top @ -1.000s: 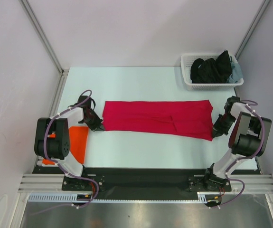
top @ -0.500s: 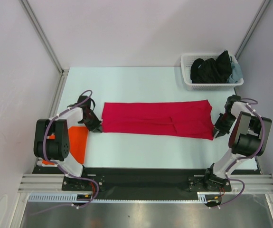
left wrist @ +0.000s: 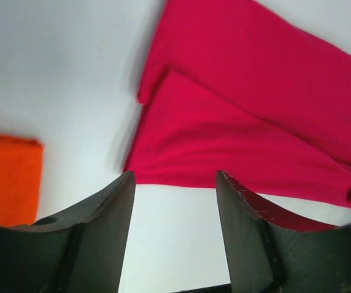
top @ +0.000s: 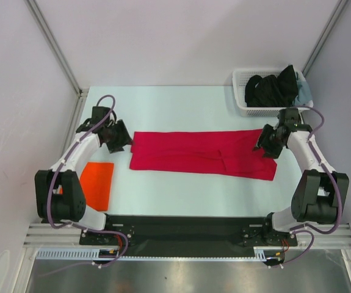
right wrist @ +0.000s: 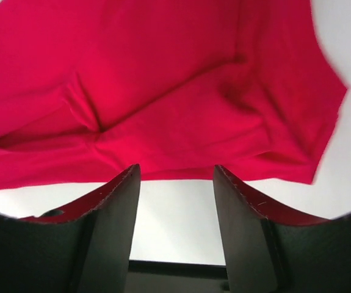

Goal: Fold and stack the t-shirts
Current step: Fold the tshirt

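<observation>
The crimson t-shirt (top: 202, 152) lies flat across the middle of the table, folded into a long strip. The orange t-shirt (top: 97, 183) lies folded at the near left, apart from it. My left gripper (top: 121, 137) hovers at the red strip's left end. In the left wrist view it (left wrist: 175, 177) is open over bare table, with the red cloth (left wrist: 242, 110) just beyond and the orange cloth (left wrist: 7, 177) to the left. My right gripper (top: 265, 141) is over the strip's right end. It (right wrist: 175, 171) is open and empty too, the red cloth (right wrist: 163, 79) spread ahead of its fingers.
A white lattice basket (top: 273, 108) holding dark clothes stands at the far right corner, just behind the right arm. Frame posts rise at both far corners. The black rail with the arm bases runs along the near edge.
Both grippers have gone from shut to open, letting go of the red shirt's near corners. Each has lifted and moved toward the far side, the arms now stretched out.
</observation>
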`<move>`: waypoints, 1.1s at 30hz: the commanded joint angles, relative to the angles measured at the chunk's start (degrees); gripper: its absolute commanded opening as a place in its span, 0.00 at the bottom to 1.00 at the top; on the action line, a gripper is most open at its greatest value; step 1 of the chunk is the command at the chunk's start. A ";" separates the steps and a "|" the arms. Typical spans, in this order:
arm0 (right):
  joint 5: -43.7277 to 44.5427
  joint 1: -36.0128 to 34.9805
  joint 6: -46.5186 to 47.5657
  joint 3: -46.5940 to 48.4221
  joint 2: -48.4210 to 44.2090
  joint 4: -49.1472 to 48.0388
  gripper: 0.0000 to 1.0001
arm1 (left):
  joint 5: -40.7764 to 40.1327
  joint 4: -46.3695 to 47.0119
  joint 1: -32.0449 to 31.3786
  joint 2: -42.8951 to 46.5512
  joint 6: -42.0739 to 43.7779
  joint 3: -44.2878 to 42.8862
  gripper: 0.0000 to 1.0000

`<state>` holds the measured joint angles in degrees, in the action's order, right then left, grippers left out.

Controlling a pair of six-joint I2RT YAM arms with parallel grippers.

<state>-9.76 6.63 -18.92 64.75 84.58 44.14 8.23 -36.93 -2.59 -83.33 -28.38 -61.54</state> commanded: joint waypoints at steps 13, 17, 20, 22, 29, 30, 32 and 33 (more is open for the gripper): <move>-11.78 10.94 -8.15 -14.12 0.24 -8.10 0.42 | 9.97 5.73 -3.30 -13.26 5.09 -7.71 0.52; -11.07 11.38 -8.50 -14.57 0.76 -9.15 0.43 | 10.76 5.46 -3.39 -13.53 5.36 -7.72 0.50; -11.07 11.47 -8.50 -14.39 2.43 -9.69 0.44 | 11.02 5.73 -3.56 -13.00 5.09 -6.84 0.49; -11.25 11.56 -8.85 -14.83 3.14 -10.91 0.44 | 11.02 5.73 -3.65 -12.82 5.18 -6.23 0.48; -10.89 11.91 -8.94 -14.48 5.51 -12.23 0.44 | 9.70 4.50 -3.65 -12.56 5.97 -6.66 0.46; -10.90 11.91 -8.94 -14.39 5.60 -12.41 0.44 | 9.44 4.41 -3.65 -12.65 6.06 -7.01 0.46; -10.90 11.91 -8.86 -13.87 5.95 -12.15 0.44 | 9.17 3.80 -3.65 -12.82 6.23 -7.45 0.46; -10.90 12.00 -8.86 -13.86 6.13 -11.89 0.44 | 9.00 3.62 -3.65 -12.82 6.32 -7.89 0.45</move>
<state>-20.45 18.24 -27.22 49.91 90.19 33.32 18.15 -32.49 -5.89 -97.19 -23.86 -67.31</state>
